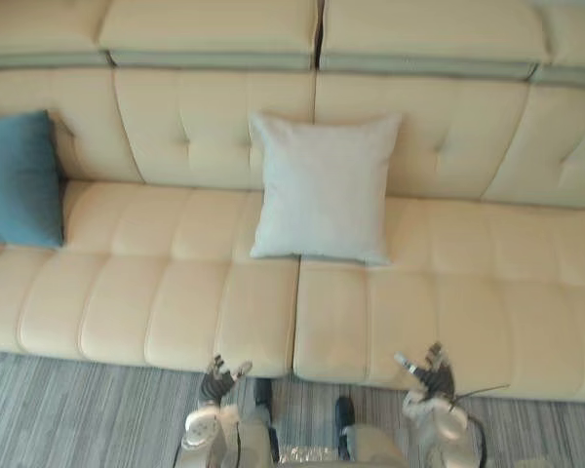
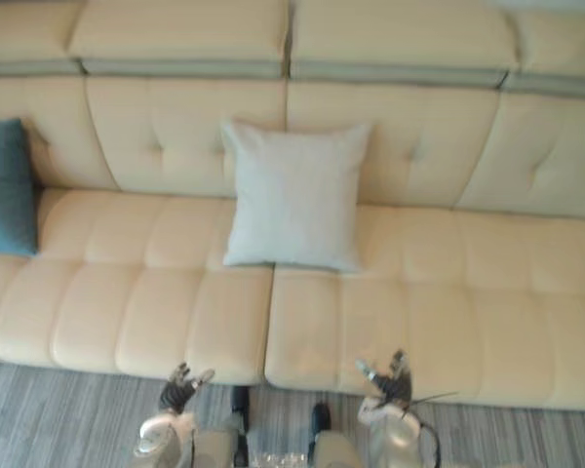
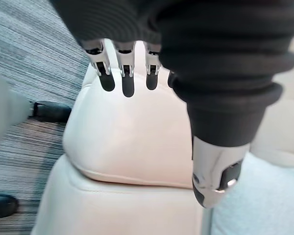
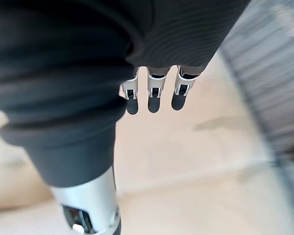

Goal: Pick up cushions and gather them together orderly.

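The two cushions stand well apart on the cream sofa [image 1: 448, 283]: the white cushion [image 1: 324, 185] leans upright against the backrest near the middle, straddling the seam between two seat sections, while the blue cushion [image 1: 19, 177] is propped the same way far off to the robot's left, partly cut by the frame edge. It may well have neighbours beyond it, though that cannot be told. Each rests on its lower edge with the backrest holding it up, so neither has been gathered yet and the task looks barely begun. Both hands hover low at the front edge of the seat, above the striped carpet [image 1: 78, 409] and far short of either cushion. The left hand [image 1: 220, 378] is raised with its fingers [image 3: 127, 83] straight and loosely spread, holding nothing; the right hand [image 1: 429, 370] matches it, with its fingers [image 4: 154, 93] extended and empty. The white cushion sits between them, the likelier first reach.
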Robot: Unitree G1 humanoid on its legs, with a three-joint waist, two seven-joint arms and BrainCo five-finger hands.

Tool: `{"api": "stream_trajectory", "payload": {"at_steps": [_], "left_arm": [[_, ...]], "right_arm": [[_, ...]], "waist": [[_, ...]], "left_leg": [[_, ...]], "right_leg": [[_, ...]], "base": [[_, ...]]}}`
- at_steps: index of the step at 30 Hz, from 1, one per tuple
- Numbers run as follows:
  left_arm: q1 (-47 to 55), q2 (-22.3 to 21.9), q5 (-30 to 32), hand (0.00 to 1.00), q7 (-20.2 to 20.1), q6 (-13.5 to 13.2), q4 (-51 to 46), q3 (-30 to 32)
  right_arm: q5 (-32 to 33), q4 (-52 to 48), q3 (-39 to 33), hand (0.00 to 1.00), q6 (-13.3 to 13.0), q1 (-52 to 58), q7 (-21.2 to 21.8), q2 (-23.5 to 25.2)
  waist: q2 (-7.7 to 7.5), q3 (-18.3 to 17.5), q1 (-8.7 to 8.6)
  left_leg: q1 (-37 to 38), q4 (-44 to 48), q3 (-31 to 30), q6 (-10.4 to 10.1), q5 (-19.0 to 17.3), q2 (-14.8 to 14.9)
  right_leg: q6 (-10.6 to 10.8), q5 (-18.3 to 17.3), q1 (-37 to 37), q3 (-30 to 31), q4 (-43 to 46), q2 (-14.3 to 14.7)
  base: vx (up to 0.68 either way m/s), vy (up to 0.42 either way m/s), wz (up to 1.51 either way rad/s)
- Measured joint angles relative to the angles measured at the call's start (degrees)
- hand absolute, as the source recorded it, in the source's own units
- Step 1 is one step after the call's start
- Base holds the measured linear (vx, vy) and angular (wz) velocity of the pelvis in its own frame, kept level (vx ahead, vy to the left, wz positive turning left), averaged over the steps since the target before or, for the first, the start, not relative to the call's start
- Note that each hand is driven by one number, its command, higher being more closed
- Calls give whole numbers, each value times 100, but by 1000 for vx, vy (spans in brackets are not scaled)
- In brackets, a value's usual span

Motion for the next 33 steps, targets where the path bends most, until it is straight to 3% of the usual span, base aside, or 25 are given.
{"api": "stream_trajectory", "payload": {"at_steps": [3,10,13,14,15,17,18,19,20,21,23,24,26,28,29,30,31,32,33], "left_arm": [[-40,-27,333,0,-2,14,213,191],[-199,24,656,0,5,22,555,257],[-353,106,739,0,11,32,572,205],[-439,41,775,0,18,54,521,221],[-451,54,772,0,48,57,450,256],[-414,82,768,0,77,102,365,270],[-426,113,762,0,81,127,312,358],[-421,39,758,0,89,128,271,385],[-334,-85,759,0,121,126,226,385],[-327,-89,756,0,145,114,125,455],[-400,-94,753,0,216,120,102,489],[-404,-132,754,0,214,115,124,490],[-407,-248,754,0,217,128,191,491],[-338,-267,753,0,224,134,193,474],[-320,-258,754,0,220,133,163,479],[-330,-245,754,0,221,134,142,481],[-400,-218,754,0,221,131,106,487],[-359,-220,754,0,221,138,121,486],[-354,-221,753,0,222,137,120,486]], "right_arm": [[-2,490,-4,0,82,9,131,26],[2,1011,-12,0,144,-307,162,1],[5,1037,27,0,147,-472,148,80],[6,1052,-47,0,150,-550,127,60],[6,1118,-13,0,159,-599,120,67],[6,1173,-12,0,164,-566,121,68],[5,1197,-71,0,164,-642,119,96],[5,1201,-105,0,163,-669,111,57],[-5,1198,-125,0,160,-662,84,-63],[-16,1218,-118,0,166,-709,58,-47],[-32,1226,-100,0,166,-838,51,-46],[-33,1208,-65,0,136,-932,41,-76],[-33,1217,-61,0,127,-1016,17,-140],[-37,1269,-60,0,165,-870,-3,-147],[-39,1294,-72,0,204,-820,-7,-112],[-40,1297,-72,0,203,-822,-7,-90],[-38,1300,-110,0,206,-801,-18,-113],[-38,1286,-119,0,204,-761,-16,-162],[-37,1286,-122,0,204,-756,-17,-173]], "waist": [[-52,-86,22],[-133,-175,50],[-304,-82,48],[-278,-49,69],[-252,-19,83],[-431,-90,93],[-580,-136,145],[-475,-138,191],[-352,-192,242],[-410,-112,316],[-437,-117,403],[-265,-42,433],[64,116,383],[204,98,360],[150,78,334],[117,99,328],[19,135,318],[11,128,280],[10,129,268]], "left_leg": [[286,-2,133,-70,-74,-13],[530,1,614,-12,-186,-26],[246,378,685,100,-273,-8],[-20,590,639,215,-373,165],[-187,800,589,219,-415,282],[-392,1209,471,264,-458,261],[-640,1574,481,247,-493,210],[-713,1645,475,265,-514,253],[-691,1534,534,203,-496,399],[-782,1655,634,190,-470,342],[-972,1878,685,172,-472,370],[-1037,1906,714,111,-438,462],[-1094,1866,569,38,-268,650],[-1071,1645,404,-58,-107,694],[-1071,1530,376,-183,-267,677],[-1101,1656,385,-165,-308,667],[-1171,2411,289,42,-504,591],[-1142,3054,98,56,-953,581],[-1115,3253,26,27,-1158,599]], "right_leg": [[22,-19,238,-13,-31,-52],[226,154,291,347,-164,-85],[378,194,134,305,-40,-173],[333,146,-26,57,478,-164],[115,-232,-334,-282,1877,-208],[275,-315,-207,-424,2924,-461],[417,-330,-268,-498,2823,-484],[431,-327,-169,-538,2563,-412],[579,-519,123,-504,2195,-250],[429,-862,154,-424,2271,-320],[109,-1111,310,-452,1645,-272],[15,-1157,528,-467,1075,-146],[-108,-1010,578,-599,972,65],[-178,-972,489,-792,1120,126],[-287,-909,447,-983,1049,27],[-308,-892,436,-1021,1051,-13],[-315,-841,361,-1075,1097,-164],[-295,-795,285,-1105,1144,-242],[-292,-783,233,-1106,1183,-268]], "base": [[13,11,-19],[9,26,-35],[-27,6,-8],[-35,-9,12],[-17,-44,24],[-8,-89,34],[-68,-63,26],[-97,-36,12],[-104,-59,2],[-106,-101,-4],[-179,-146,-20],[-224,-130,-25],[-274,-90,1],[-262,-53,33],[-238,-21,40],[-197,6,33],[-209,28,27],[-208,49,24],[-124,88,14]]}}
